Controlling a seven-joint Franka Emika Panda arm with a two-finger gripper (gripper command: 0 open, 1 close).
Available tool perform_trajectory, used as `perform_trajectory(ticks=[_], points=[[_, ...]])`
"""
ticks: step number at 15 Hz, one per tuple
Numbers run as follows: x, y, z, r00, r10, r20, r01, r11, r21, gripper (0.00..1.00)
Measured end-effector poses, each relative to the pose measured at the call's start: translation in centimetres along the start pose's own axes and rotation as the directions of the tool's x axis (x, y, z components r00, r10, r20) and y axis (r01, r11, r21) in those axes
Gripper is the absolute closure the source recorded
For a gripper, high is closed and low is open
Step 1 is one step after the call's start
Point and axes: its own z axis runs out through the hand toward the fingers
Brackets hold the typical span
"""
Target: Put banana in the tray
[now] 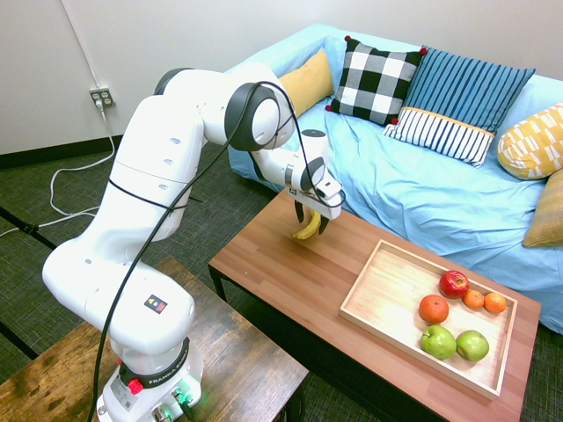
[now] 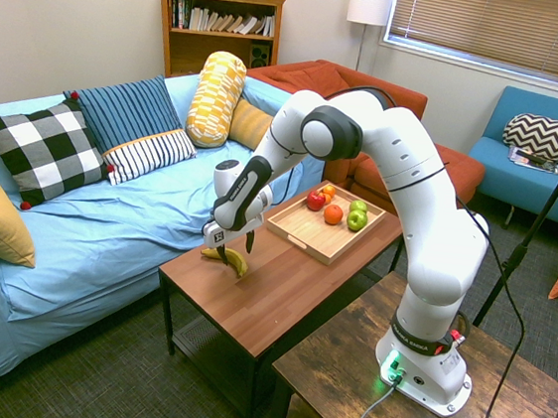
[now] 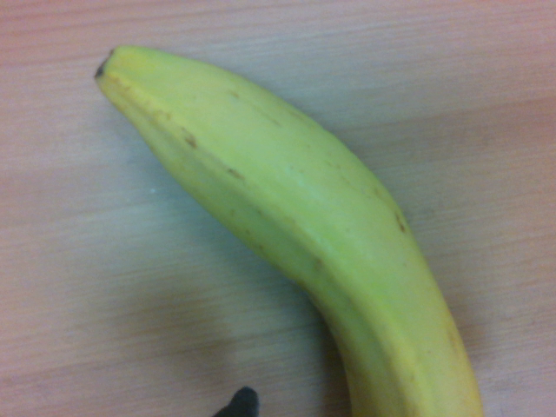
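Evidently, pre-grasp step. Gripper (image 1: pixel 311 221) stood open and unloaded about the banana (image 1: pixel 308 226), which lay on the table (image 1: pixel 264 254), well apart from the tray (image 1: pixel 362 280). Next move called for closing, then lifting.

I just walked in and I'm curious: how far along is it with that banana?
Done: the tool is at the banana, fingers open around it. In hand: nothing gripped yet, it seems. Left: grab it and put it in the tray.
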Motion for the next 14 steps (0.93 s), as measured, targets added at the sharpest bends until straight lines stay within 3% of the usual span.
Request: perform_trajectory(ticks=[1,2,14], points=[[0.2,-0.2,0.3,1.0,0.0,0.002,0.0,1.0,-0.002,0.0],[0.3,-0.4,0.5,1.0,0.004,0.007,-0.004,1.0,-0.005,1.0],[1.3,-1.1,1.3,0.999,0.02,0.03,-0.02,1.0,-0.009,1.0]])
